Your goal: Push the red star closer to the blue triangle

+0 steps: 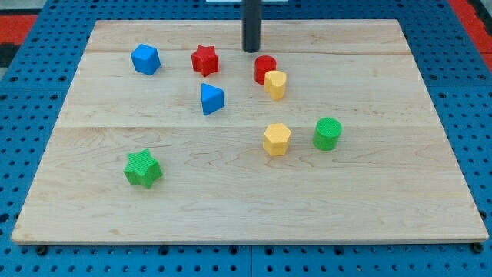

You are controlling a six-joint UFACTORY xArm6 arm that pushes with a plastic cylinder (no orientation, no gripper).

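Note:
The red star point(204, 60) lies near the view's top, left of centre. The blue triangle point(211, 99) lies just below it and slightly to the right, a small gap apart. My tip point(251, 51) stands near the view's top, to the right of the red star and a little above the red cylinder point(264, 68). It touches no block.
A blue hexagon-like block point(145, 59) lies left of the red star. A yellow block point(275, 85) touches the red cylinder. A yellow hexagon point(277, 139) and green cylinder point(327, 133) lie at the centre right. A green star point(143, 168) lies at the lower left.

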